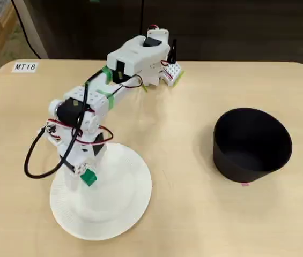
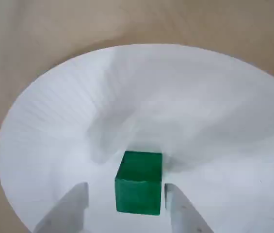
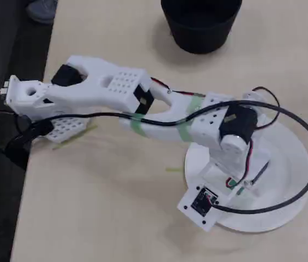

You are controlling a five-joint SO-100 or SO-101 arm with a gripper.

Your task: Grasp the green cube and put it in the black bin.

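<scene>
Straddling green cube: gripper.

One fixed view looks down from high across the table; the other stands above the arm's opposite side. The wrist view hovers close over the white plate, seen in all three.

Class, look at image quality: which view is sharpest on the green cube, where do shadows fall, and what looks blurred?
Wrist view: the green cube is fairly sharp, soft shadows cross the white plate, and the fingers at the bottom edge are blurred. A fixed view: even light, and the black bin is too dark to show its inside. Another fixed view: the arm hides the cube.
</scene>
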